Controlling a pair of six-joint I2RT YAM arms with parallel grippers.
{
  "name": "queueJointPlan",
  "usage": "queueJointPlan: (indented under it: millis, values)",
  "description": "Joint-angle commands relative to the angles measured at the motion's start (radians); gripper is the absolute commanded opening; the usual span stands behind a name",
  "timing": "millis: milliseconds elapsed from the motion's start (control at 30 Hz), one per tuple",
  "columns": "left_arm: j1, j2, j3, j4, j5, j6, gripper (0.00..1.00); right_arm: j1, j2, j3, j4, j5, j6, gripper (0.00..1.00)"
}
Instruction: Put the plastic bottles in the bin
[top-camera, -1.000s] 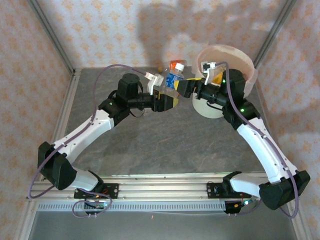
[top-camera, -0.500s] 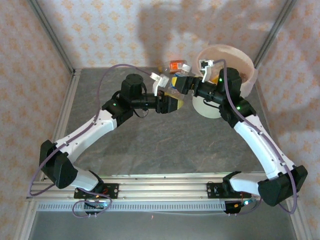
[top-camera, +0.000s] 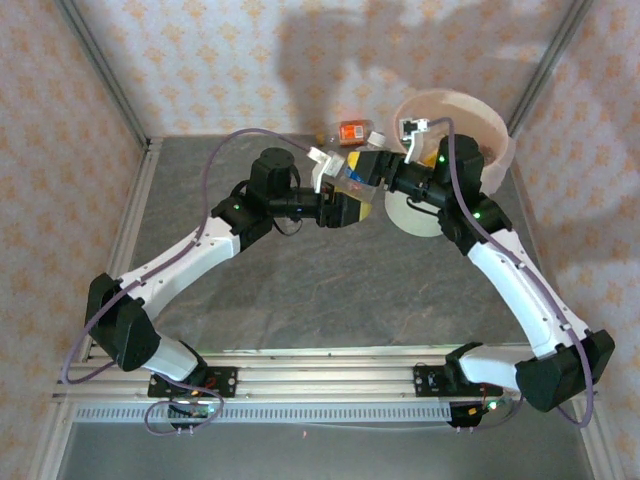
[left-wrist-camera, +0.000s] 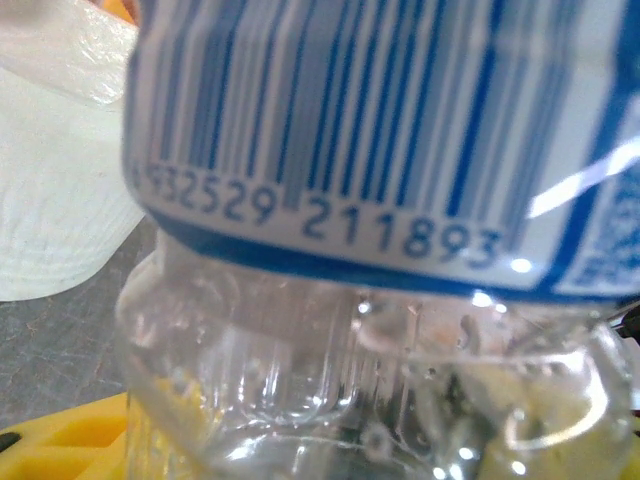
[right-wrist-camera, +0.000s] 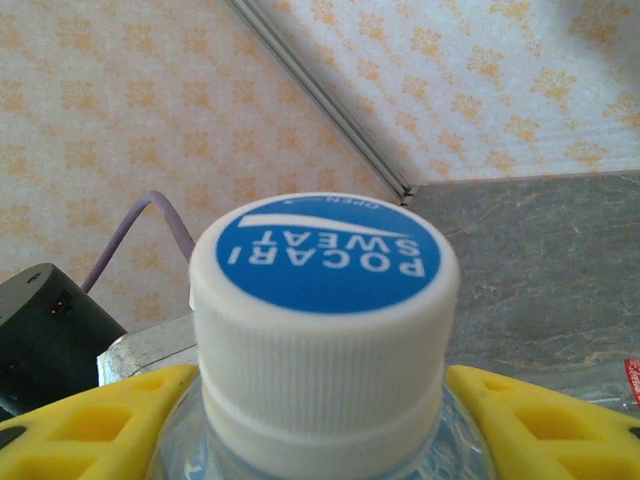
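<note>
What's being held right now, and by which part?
One bottle. The left gripper holds its clear body beside the blue label; the right gripper's fingers flank the neck under the white cap, clamped or not I cannot tell.

The clear bottle (left-wrist-camera: 300, 400) has a blue-and-white barcode label, its white cap (right-wrist-camera: 325, 330) topped blue; yellow fingers (right-wrist-camera: 90, 430); cream bin (top-camera: 497, 135); mottled grey desk (top-camera: 330, 290); the farther bottle (top-camera: 352, 131) seems orange-labelled.

bottle (top-camera: 357, 178) beside bin (top-camera: 480, 112), on its left

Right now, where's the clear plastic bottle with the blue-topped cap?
Top view: the clear bottle is between left gripper and right gripper, just left of the cream round bin.
</note>
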Motion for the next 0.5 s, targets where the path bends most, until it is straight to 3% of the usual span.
queueJointPlan:
  millis: [0, 100, 167, 467]
  values:
    - [-0.003, 0.000, 0.049, -0.023, -0.027, 0.020, 0.68, 0.007, -0.021, 0.035, -0.100, 0.148, -0.055, 0.49]
    - [-0.004, -0.024, 0.044, -0.063, -0.085, 0.058, 0.91, 0.007, -0.023, 0.071, -0.176, 0.301, -0.075, 0.46]
    - [-0.002, -0.047, 0.042, -0.113, -0.212, 0.071, 1.00, 0.006, -0.023, 0.095, -0.219, 0.376, -0.105, 0.46]
    - [0.004, -0.133, -0.041, -0.153, -0.580, 0.043, 1.00, -0.081, -0.021, 0.188, -0.291, 0.533, -0.195, 0.43]
